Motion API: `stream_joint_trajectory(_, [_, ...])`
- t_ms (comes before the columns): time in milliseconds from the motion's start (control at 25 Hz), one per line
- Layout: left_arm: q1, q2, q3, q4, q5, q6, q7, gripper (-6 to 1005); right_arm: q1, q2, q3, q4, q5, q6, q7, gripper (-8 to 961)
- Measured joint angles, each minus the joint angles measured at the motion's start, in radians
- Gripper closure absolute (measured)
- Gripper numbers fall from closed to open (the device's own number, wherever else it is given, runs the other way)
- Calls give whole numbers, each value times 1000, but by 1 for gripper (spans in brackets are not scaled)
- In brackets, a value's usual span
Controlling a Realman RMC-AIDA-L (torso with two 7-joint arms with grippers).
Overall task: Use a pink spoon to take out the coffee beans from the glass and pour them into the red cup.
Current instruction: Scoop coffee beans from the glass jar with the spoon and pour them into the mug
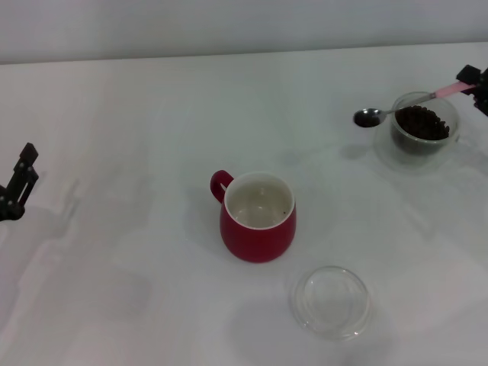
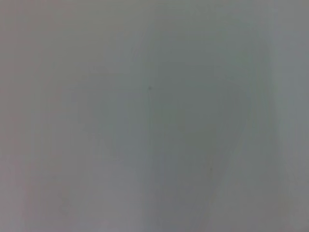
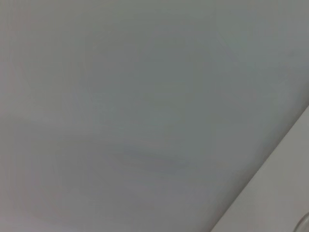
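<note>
— Where do we find the spoon?

— We see the pink spoon [image 1: 404,107] held at its handle end by the right gripper [image 1: 474,82], at the far right edge of the head view. The gripper is pinched on that handle. The spoon slants down across the rim of the glass [image 1: 424,126], and its metal bowl hangs just outside the glass, on the side toward the red cup, above the table [image 1: 137,122].

— And the beans?

— We see the coffee beans [image 1: 422,123] heaped inside the glass. We cannot make out any in the spoon's bowl; it is too small to say.

— The red cup?

— The red cup [image 1: 258,216] stands upright near the middle of the table, well apart from the glass, handle toward the far left. A shallow clear dish [image 1: 331,301] lies near it, on our side and to the right.

— The other arm?

— The left gripper [image 1: 20,183] sits at the far left edge; we cannot tell how its fingers stand. Both wrist views give us only blank pale surface.
</note>
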Motion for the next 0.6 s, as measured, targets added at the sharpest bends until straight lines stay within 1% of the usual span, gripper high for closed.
stream_joint_trajectory(280, [9, 1, 2, 0, 2, -16, 0, 453, 3, 27, -29, -2, -1, 25, -2, 757])
stream_joint_trajectory(600, [11, 2, 2, 0, 3, -18, 0, 452, 16, 58, -94, -4, -2, 46, -3, 755])
